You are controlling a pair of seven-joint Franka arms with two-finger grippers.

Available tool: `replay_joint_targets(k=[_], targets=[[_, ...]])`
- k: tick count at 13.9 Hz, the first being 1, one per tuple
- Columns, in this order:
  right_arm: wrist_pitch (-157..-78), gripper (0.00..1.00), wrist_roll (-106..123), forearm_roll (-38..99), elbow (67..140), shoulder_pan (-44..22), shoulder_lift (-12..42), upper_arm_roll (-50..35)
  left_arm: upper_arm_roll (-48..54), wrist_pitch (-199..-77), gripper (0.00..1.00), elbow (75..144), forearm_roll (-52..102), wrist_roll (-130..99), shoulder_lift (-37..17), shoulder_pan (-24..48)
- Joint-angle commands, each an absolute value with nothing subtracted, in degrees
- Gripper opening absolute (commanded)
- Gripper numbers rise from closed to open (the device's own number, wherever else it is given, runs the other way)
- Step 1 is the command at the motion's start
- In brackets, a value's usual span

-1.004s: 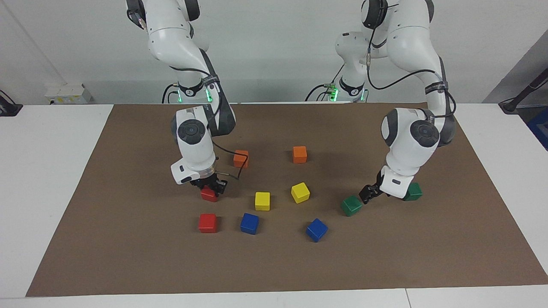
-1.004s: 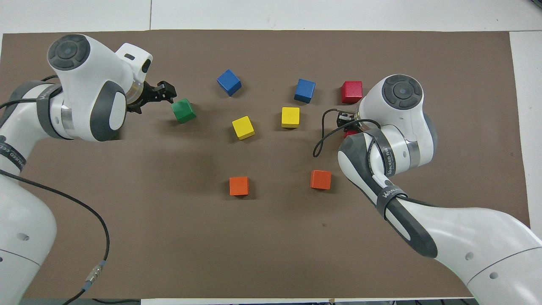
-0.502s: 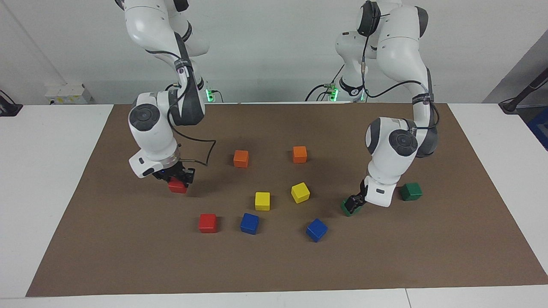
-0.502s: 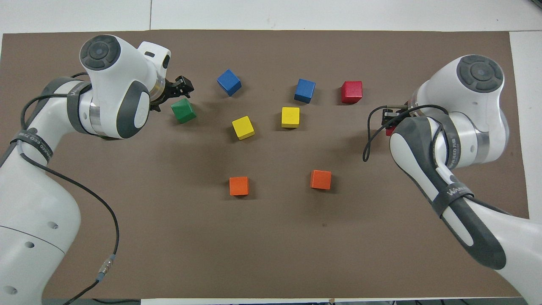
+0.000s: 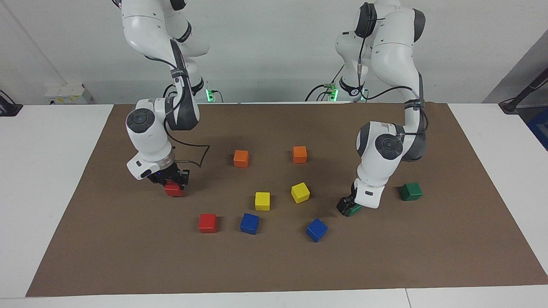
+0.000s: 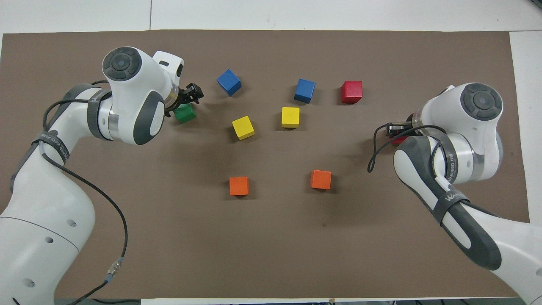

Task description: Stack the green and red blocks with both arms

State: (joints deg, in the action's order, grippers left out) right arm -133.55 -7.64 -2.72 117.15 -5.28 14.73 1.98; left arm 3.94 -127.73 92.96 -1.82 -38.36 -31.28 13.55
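My right gripper is shut on a red cube and holds it low over the mat toward the right arm's end; in the overhead view the arm hides most of that cube. The second red cube lies on the mat beside a blue cube. My left gripper is open and down at a green cube, covering its top. The second green cube lies toward the left arm's end, hidden under the arm from overhead.
Two yellow cubes, two blue cubes and two orange cubes lie spread over the middle of the brown mat. White table shows around the mat.
My right gripper carried its red cube toward the right arm's end. My left gripper moved from beside the green cube down onto it. The other cubes stayed put.
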Motion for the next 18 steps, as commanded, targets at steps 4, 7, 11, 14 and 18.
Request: replay_joint_targets(k=[4,7,11,14,18], targets=[[-141.0,0.0,-2.5,-3.6,121.5,-2.0,13.8,1.2,2.9,-121.8,0.0,92.0,-5.7,-41.1,-30.4,13.8],[-141.9,0.0,-0.6,-3.6,122.3,-0.7,13.8,1.1,3.3,-116.0,0.0,91.3,-7.3,-30.4,-27.6,9.6],[-141.8,0.0,-1.5,-2.7,122.2,-0.9,13.9,1.1,3.4,-109.9,0.0,91.8,-0.3,-10.0,-22.8,0.3],[-141.9,0.73,-1.8,-2.5,122.0,-0.6,14.1,1.1,3.4,-109.9,0.0,93.5,1.8,3.6,-22.3,-4.3],[-136.1,1.0,-4.2,-1.8,118.3,-2.3,13.8,1.1,3.1,-111.1,0.0,93.6,2.5,9.5,-22.4,-4.8]])
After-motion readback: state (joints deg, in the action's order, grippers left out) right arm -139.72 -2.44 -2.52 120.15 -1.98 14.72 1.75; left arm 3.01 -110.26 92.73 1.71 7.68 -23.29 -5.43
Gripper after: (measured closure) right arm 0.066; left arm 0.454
